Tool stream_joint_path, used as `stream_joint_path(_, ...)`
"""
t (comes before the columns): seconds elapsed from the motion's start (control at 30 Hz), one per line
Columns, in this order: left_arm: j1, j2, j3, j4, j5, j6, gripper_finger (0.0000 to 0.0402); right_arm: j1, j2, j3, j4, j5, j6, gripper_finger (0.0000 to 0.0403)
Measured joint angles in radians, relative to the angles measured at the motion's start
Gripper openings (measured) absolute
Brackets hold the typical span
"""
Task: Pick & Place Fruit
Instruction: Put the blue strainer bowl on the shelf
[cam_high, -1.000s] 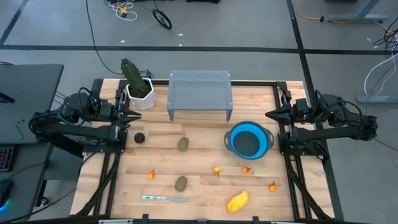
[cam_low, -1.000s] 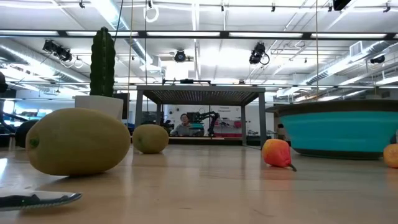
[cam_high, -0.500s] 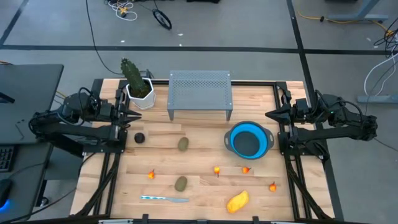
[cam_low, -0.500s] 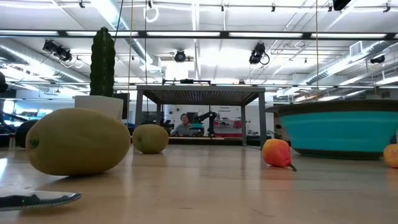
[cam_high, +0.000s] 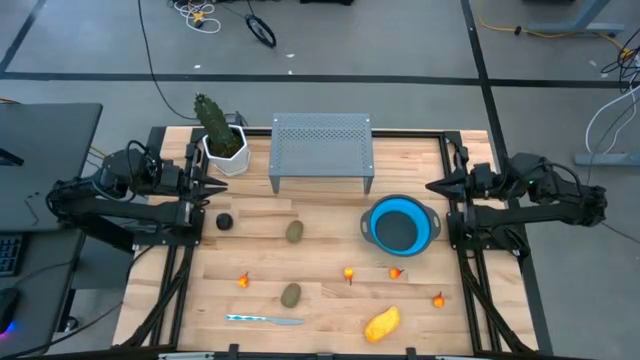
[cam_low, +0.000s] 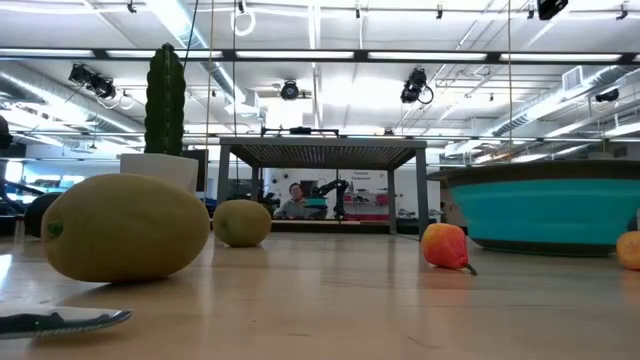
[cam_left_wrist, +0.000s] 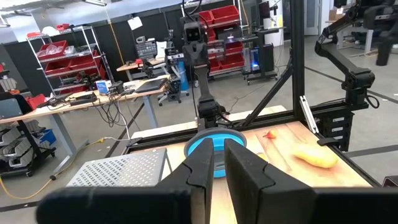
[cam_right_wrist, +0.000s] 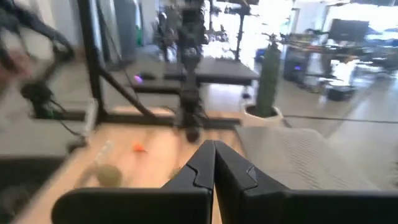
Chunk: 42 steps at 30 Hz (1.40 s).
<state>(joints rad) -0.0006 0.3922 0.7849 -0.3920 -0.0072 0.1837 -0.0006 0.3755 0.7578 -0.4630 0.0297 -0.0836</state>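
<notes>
Lying scattered across the front half of the wooden bench, the fruit sits well apart from both grippers. The left gripper hovers at the left edge, fingers nearly together, empty. The right gripper hovers at the right edge, fingers shut, empty.

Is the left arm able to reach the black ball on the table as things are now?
Probably yes. The black ball lies alone on bare wood just in front of the left gripper, which waits at the table's left edge with jaws nearly shut. Nothing stands between them; the cactus pot is off to the far side.
</notes>
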Motion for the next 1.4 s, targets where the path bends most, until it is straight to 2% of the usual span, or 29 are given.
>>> stream_joint_path(0.17, 0.0, 0.0, 0.0, 0.001, 0.0, -0.017, 0.0045, 0.0, -0.008, 0.0, -0.004, 0.07, 0.022, 0.0008)
stream_joint_path(0.33, 0.0, 0.0, 0.0, 0.001, 0.0, -0.053, 0.0045, 0.0, -0.004, 0.0, -0.005, 0.073, 0.023, 0.0008)
stream_joint_path(0.7, 0.0, 0.0, 0.0, 0.014, 0.0, -0.03, 0.0045, 0.0, 0.016, 0.0, 0.017, 0.093, 0.0, 0.0008)
stream_joint_path(0.83, 0.0, 0.0, -0.001, 0.055, 0.0, -0.081, 0.0045, 0.0, 0.017, 0.0, 0.018, 0.093, 0.002, 0.0008)
stream_joint_path(1.07, 0.0, 0.024, -0.002, 0.109, -0.008, -0.1, 0.0045, 0.0, 0.017, 0.0, 0.028, 0.091, 0.168, 0.0008)
stream_joint_path(1.3, 0.0, 0.132, -0.005, 0.095, -0.008, -0.197, 0.0045, 0.0, 0.026, 0.0, 0.089, 0.09, 0.285, 0.0008)
stream_joint_path(1.4, 0.0, 0.168, -0.047, 0.156, -0.004, -0.206, 0.0045, 0.0, 0.038, 0.0, 0.083, 0.09, 0.295, 0.0008)
